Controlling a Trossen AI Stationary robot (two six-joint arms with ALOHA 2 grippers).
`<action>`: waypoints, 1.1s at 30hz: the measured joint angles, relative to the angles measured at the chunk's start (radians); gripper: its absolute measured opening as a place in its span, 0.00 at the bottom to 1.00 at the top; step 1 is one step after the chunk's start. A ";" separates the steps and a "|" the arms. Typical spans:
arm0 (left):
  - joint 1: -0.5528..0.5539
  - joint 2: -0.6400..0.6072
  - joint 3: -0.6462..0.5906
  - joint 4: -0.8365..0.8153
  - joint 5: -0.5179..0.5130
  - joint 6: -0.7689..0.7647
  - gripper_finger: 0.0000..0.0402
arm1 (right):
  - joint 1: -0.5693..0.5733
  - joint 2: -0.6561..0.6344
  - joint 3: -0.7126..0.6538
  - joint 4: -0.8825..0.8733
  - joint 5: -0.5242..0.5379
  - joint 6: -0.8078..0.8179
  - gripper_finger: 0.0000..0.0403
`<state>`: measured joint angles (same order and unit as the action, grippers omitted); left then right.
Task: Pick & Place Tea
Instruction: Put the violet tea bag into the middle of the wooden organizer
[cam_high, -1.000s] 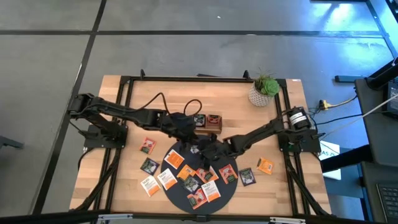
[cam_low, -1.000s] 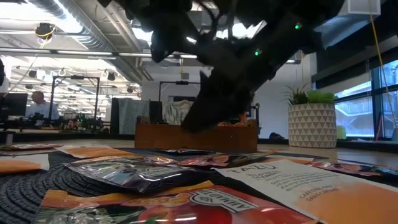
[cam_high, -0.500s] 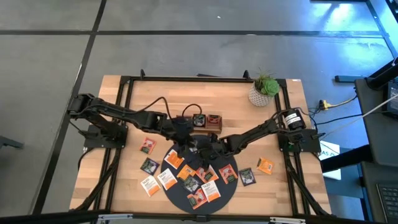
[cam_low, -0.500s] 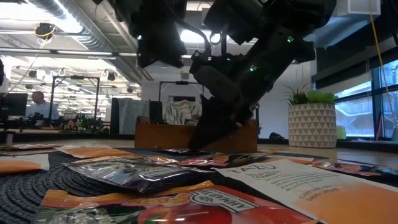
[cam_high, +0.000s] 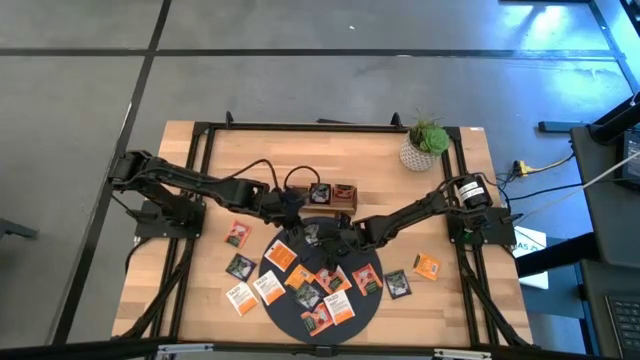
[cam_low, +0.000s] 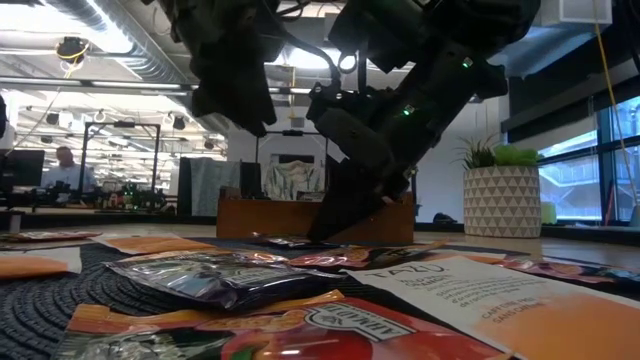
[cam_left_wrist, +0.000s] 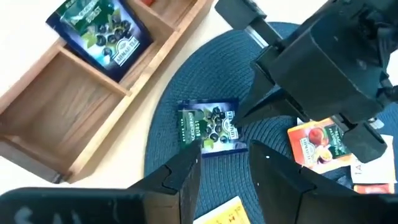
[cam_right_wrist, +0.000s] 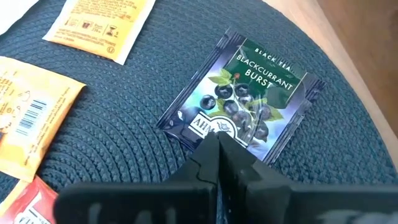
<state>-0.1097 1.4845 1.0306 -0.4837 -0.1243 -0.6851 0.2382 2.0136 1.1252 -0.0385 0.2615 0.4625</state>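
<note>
- Closing since a second ago, right pincer now pinches the blackcurrant sachet on the mat.
- Left pincer hovers apart above that sachet, beside the tray.

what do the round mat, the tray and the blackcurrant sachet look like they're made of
Round mat: probably woven fibre, dark blue and matte, with concentric ribbed rows.
Tray: wood, brown with a smooth satin face and visible grain.
Blackcurrant sachet: likely foil or coated paper, glossy, with crimped edges.
</note>
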 joint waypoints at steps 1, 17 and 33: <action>0.000 0.000 0.000 0.000 0.002 -0.009 0.32 | 0.001 0.000 0.000 0.000 0.000 -0.001 0.02; -0.008 -0.002 -0.350 0.587 0.090 -0.247 0.33 | 0.029 0.000 -0.002 -0.006 0.006 -0.134 0.02; -0.008 -0.003 -0.428 0.615 0.029 -0.330 0.32 | 0.030 0.034 -0.001 0.010 0.003 -0.152 0.03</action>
<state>-0.1181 1.4818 0.6022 0.1312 -0.0948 -1.0148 0.2684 2.0472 1.1240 -0.0285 0.2646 0.3106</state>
